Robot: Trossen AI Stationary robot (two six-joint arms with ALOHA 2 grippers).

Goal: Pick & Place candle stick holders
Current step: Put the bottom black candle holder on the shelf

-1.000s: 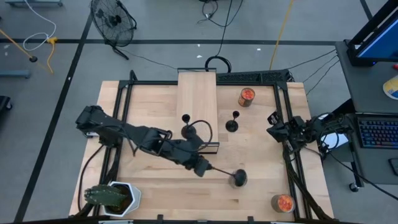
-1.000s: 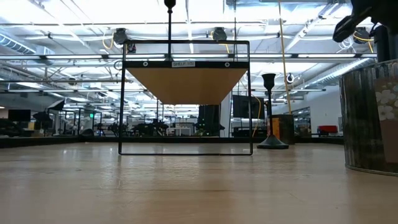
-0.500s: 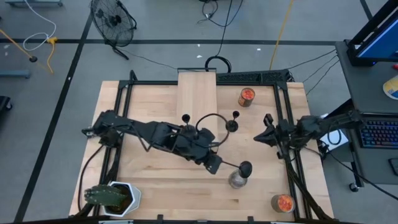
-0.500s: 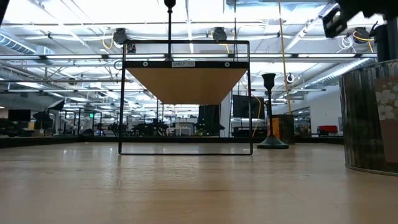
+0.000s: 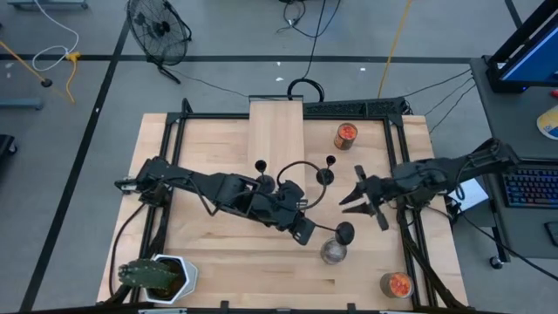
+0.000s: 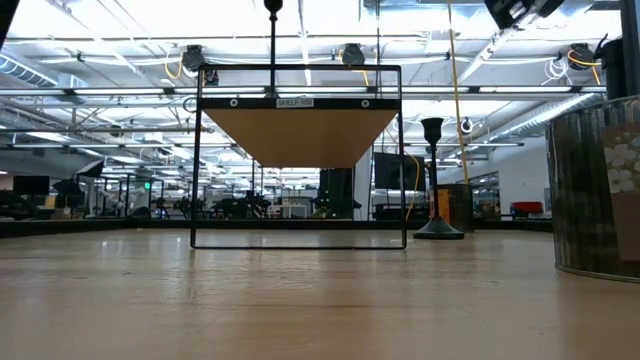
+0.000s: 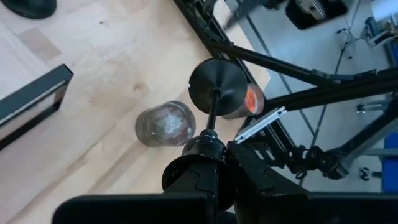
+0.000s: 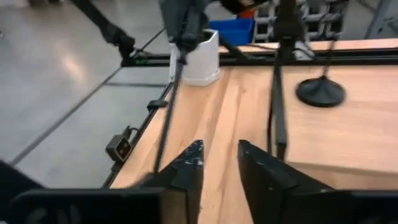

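My left gripper [image 5: 307, 230] is shut on a black candle stick holder [image 5: 342, 233] at mid-table, above a round silvery jar [image 5: 332, 252]. In the left wrist view the holder's round base [image 7: 217, 86] points away from the fingers. A second holder [image 5: 327, 171] stands on its base on the table, right of the wooden shelf [image 5: 277, 131]. A third holder [image 5: 260, 166] stands on the shelf top, its base partly hidden by my left arm. My right gripper [image 5: 353, 200] is open and empty, just right of the second holder. My left gripper pinches the thin stem [image 7: 209, 124] at the end away from the base, between its two fingers. The stem runs on in line with the fingers, toward the table's right. The holder is lifted clear, slanting down toward its base, its base [image 5: 344, 233] over the jar's far side.
One glass jar with orange contents [image 5: 346, 134] stands at the far right and another [image 5: 397, 284] at the near right corner. A white planter with a green plant [image 5: 157, 276] sits at the near left corner. A black frame edges the table.
My left gripper has carried the holder a little toward the table's right and far side. The holder's base has come off the silvery jar, which now shows beneath it. My right gripper has swung from the right edge toward the table's middle and turned.
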